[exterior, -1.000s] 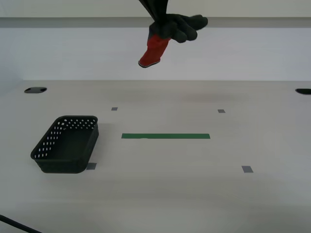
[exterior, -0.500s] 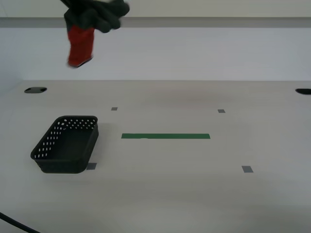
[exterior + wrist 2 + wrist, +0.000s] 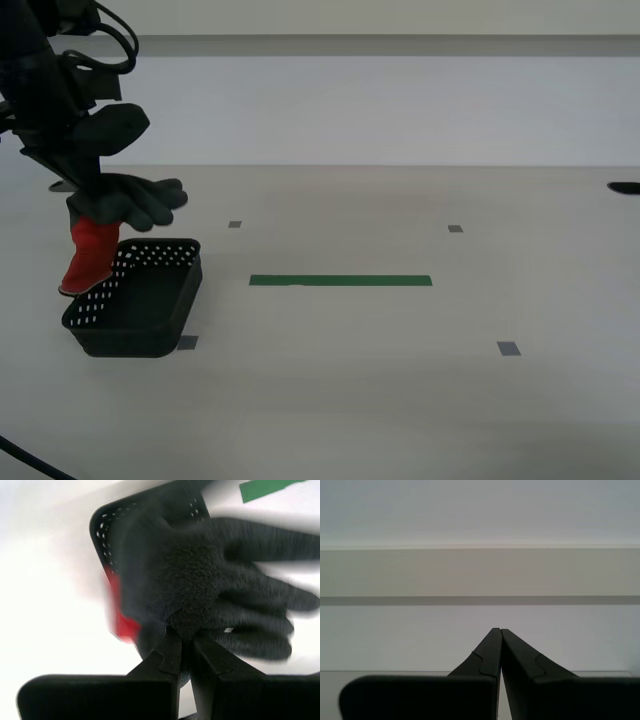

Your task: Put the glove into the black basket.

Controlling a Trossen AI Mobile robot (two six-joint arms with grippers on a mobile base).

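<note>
My second gripper [image 3: 88, 200] is shut on the glove [image 3: 128, 200] and holds it just above the black basket [image 3: 140, 300] at the exterior view's left. The glove's dark fingers point toward the exterior view's right and its red cuff [image 3: 90, 256] hangs down over the basket's near left rim. In the second wrist view the glove [image 3: 210, 595] fills the picture in front of the shut jaws, with the basket [image 3: 107, 525] and the red cuff [image 3: 122, 615] beneath it. My first gripper [image 3: 499, 630] is shut and empty, facing a bare wall.
A green tape strip [image 3: 340, 281] lies at the table's middle. Small grey markers [image 3: 509, 348] dot the table. A dark hole [image 3: 624, 188] sits at the far right edge. A black cable [image 3: 30, 462] crosses the near left corner.
My second gripper has carried the glove from high at the middle toward the exterior view's left and down, until it hangs just over the basket. The basket has not moved.
</note>
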